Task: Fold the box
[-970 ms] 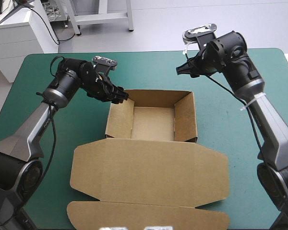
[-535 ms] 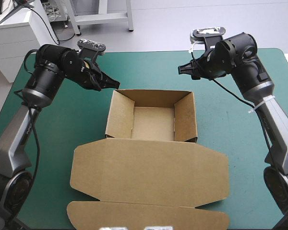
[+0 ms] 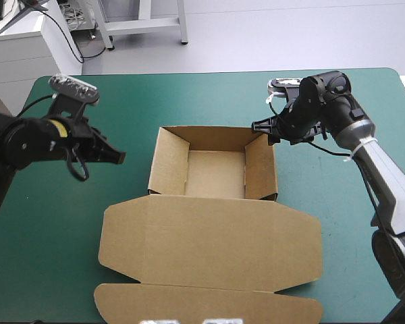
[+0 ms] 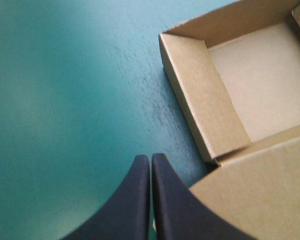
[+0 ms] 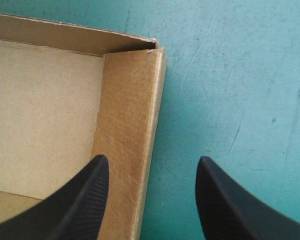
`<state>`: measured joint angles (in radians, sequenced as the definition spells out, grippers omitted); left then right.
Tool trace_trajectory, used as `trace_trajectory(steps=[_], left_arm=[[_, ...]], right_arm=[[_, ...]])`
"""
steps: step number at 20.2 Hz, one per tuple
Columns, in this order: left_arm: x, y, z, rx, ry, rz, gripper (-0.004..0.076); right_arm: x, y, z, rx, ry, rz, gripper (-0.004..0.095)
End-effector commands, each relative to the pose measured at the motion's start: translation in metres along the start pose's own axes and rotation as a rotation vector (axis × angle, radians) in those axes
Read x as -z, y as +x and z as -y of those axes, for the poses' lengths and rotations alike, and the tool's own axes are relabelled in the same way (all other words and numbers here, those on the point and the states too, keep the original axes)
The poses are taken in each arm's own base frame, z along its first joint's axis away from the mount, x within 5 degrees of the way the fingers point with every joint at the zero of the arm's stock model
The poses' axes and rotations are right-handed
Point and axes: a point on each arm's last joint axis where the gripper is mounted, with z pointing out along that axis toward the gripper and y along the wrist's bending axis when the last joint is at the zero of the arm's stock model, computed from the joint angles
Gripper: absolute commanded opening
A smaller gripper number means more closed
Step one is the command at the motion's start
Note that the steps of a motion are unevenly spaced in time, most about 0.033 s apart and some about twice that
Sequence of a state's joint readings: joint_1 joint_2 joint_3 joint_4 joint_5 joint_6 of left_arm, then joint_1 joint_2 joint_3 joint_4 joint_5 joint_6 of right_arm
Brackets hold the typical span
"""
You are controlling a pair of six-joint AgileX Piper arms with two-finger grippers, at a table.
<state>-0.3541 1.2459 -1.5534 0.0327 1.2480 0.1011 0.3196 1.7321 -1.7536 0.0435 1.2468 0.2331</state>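
The brown box (image 3: 216, 172) stands mid-table as an open tray with its walls raised. Its lid (image 3: 209, 243) lies flat toward the front edge. My left gripper (image 3: 119, 157) hovers over the cover to the left of the tray, apart from it, its black fingers shut in a point with nothing in them. In the left wrist view that gripper (image 4: 151, 161) points past the tray's left wall (image 4: 200, 100). My right gripper (image 3: 260, 127) is open at the tray's far right corner. In the right wrist view it (image 5: 152, 159) straddles the right wall (image 5: 127, 130), one finger over the inside, one outside.
Bare teal-green cover (image 3: 67, 223) lies to the left of the box and more (image 3: 337, 196) to its right. The lid's front flap (image 3: 209, 304) reaches close to the table's front edge.
My left gripper has drawn back from the tray's far left corner, leftward and toward the front, and shut. My right gripper has come down to the far right corner, still open.
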Motion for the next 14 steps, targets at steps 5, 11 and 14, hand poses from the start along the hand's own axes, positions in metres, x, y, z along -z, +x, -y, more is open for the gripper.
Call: trace_trajectory(steps=[5, 11, 14], left_arm=[[0.030, 0.082, 0.021, 0.051, 0.127, 0.063, -0.0008], [0.016, 0.177, 0.038, 0.086, 0.199, 0.030, -0.0008], [0.003, 0.207, 0.041, 0.092, 0.198, 0.025, -0.0008]], right_arm=[[-0.008, -0.004, -0.003, 0.007, -0.042, -0.022, 0.0486], [-0.039, -0.006, -0.005, -0.010, -0.053, -0.097, 0.0486], [-0.052, -0.007, -0.005, -0.015, -0.049, -0.127, 0.0486]])
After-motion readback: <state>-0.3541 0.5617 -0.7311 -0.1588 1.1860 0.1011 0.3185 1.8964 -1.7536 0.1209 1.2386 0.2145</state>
